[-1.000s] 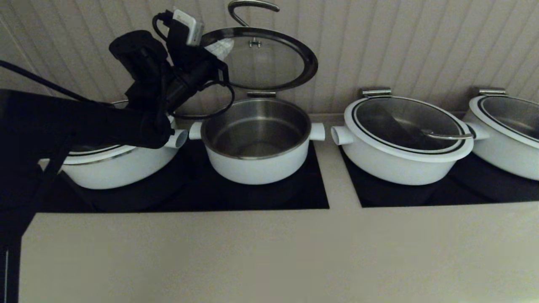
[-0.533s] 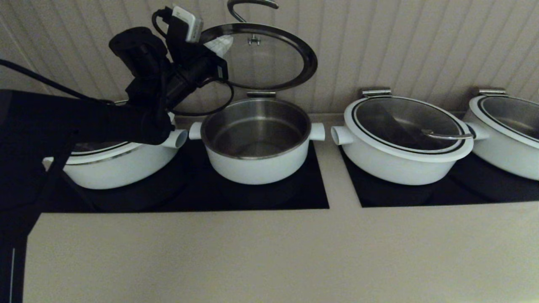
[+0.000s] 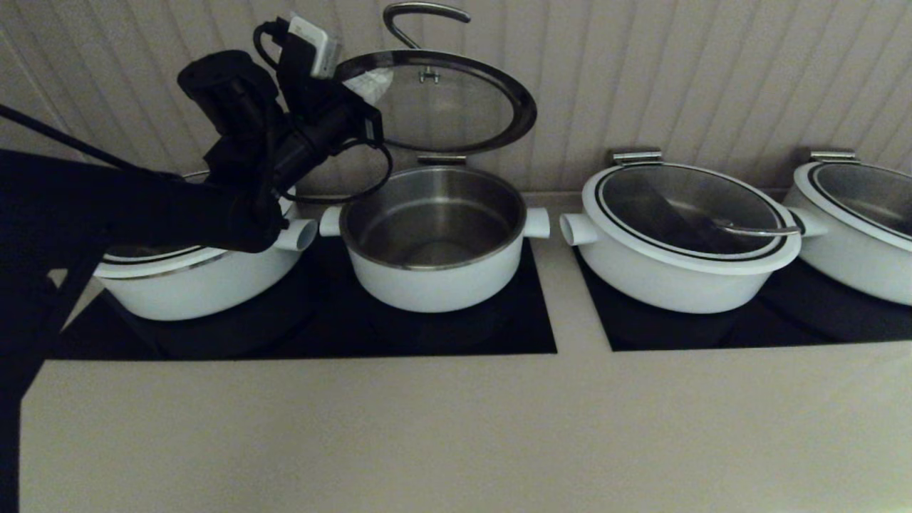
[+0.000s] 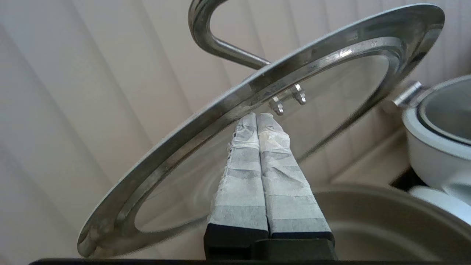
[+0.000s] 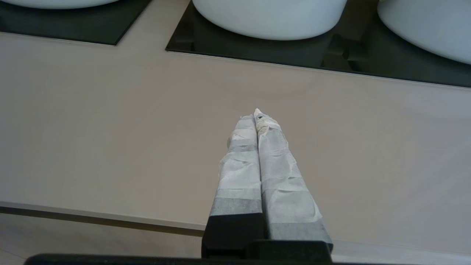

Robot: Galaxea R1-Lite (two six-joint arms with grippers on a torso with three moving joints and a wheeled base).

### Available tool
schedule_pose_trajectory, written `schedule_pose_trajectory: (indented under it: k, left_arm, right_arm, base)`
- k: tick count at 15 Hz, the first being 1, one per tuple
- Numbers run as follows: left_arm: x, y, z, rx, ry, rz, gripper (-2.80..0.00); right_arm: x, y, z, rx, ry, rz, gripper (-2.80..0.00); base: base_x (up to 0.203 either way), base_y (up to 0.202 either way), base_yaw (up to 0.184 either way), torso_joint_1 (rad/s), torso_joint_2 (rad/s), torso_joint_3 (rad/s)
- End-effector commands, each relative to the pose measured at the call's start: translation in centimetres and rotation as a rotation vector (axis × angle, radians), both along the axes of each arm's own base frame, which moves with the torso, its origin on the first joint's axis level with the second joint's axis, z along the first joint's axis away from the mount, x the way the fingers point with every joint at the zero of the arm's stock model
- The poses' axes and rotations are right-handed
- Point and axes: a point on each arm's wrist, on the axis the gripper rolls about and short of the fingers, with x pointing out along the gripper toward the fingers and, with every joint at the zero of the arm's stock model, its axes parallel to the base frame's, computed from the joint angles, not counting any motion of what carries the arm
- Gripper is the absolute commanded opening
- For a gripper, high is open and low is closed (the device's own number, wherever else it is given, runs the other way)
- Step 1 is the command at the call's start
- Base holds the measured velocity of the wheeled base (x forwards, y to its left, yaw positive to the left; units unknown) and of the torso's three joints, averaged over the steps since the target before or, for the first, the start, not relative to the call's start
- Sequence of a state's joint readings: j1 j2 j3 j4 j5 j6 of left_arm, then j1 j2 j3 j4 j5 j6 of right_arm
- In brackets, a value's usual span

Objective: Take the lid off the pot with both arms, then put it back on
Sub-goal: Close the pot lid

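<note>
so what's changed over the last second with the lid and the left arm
The lid, hinged open above the pot, tilted slightly further down toward it, its handle dropping a little. The left gripper, shut, stayed pressed under the glass and eased leftward. Pot and neighbouring pots unchanged.

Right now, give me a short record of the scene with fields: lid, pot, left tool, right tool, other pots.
lid: tilted up, open above the pot, apparently hinged at the back
pot: uncovered, steel bowl looks empty, on the black cooktop
left tool: shut, tips pushed up against the lid's underside, not gripping it
right tool: shut, low over the bare counter, away from the lid
other pots: lids closed
</note>
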State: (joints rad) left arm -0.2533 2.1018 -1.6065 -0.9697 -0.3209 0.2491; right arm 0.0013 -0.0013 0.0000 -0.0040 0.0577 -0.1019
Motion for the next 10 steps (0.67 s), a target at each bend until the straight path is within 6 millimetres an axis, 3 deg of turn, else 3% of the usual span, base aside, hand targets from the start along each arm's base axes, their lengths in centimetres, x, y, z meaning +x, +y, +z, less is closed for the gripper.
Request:
schedule_pose_trajectory:
  k: [1,10]
  left_arm:
    - [-1.4,0.4,0.2,0.008,0.015,-0.001,-2.80]
    - [-6.2,1.6,0.0,0.028,0.081,-0.002,-2.80]
  right_arm:
    - [0.0,0.0,0.0,-0.001,0.001,0.001,-2.80]
    - [0.0,0.0,0.0,-0.001,0.001,0.001,-2.80]
  base:
    - [0.000,0.000,0.000,0.000,0.00,0.000]
    - [0.000,0.000,0.000,0.000,0.00,0.000]
